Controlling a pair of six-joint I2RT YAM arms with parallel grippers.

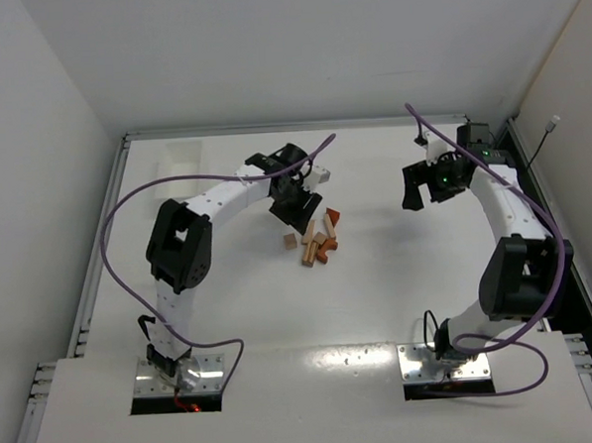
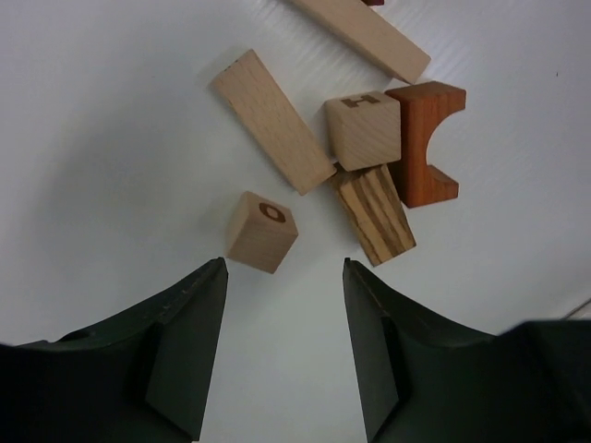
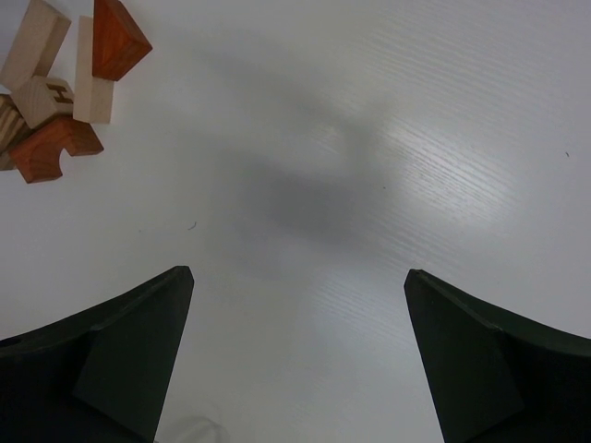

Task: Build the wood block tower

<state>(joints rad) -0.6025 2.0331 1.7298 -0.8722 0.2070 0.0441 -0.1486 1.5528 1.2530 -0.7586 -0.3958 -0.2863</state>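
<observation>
Left tool (image 2: 283, 269): jaws partly spread, with nothing between them but bare tabletop (image 2: 111, 166). It hangs low over the near side of the loose blocks (image 1: 317, 242). Just ahead of its left jaw, a little off the line of the gap, lies a tan cube marked O (image 2: 262, 231), turned slightly askew to the jaws. Beyond the cube is a long tan bar (image 2: 272, 120) lying flat. To the right of that, a striped block (image 2: 374, 214) leans up against a tan cube marked H (image 2: 363, 129), and a reddish-brown arch piece (image 2: 427, 143) sits beside the H cube. A second tan bar (image 2: 365, 37) runs off the top of the left wrist view. Right tool (image 3: 297, 273): spread wide and empty, over bare tabletop well apart from the heap. Only a reddish wedge (image 3: 118, 37) and its neighbours show in the far corner of its view. I see no block set on another, so I judge the tower not yet begun and the step in hand to be picking the first block, most likely the O cube. For the next move I would shift the left tool sideways to centre on the cube and turn the wrist to square the jaws to its flat faces. I would then lower the tool without nudging the striped block and pinch.
</observation>
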